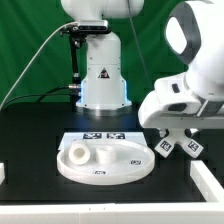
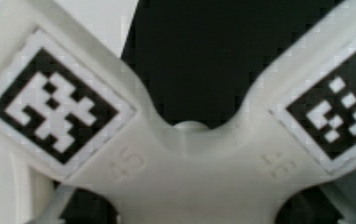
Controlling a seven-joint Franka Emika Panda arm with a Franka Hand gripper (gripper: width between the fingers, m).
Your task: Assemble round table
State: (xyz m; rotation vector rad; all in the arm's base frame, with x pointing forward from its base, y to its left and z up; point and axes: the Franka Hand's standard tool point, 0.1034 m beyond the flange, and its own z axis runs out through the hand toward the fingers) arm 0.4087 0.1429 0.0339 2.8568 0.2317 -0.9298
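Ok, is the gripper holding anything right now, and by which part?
The gripper holds the cross-shaped foot, apparently near its hub between two tagged arms; the fingers themselves are hidden.

Behind your workspace hangs a plain green backdrop that fills the whole rear of the exterior view and closes off the room beyond it. In front of it you have a matte black table spanning the full width. A white block sits at the table's near edge on the exterior view's left, and a pale strip borders it on the exterior view's right. The light is bright and even.
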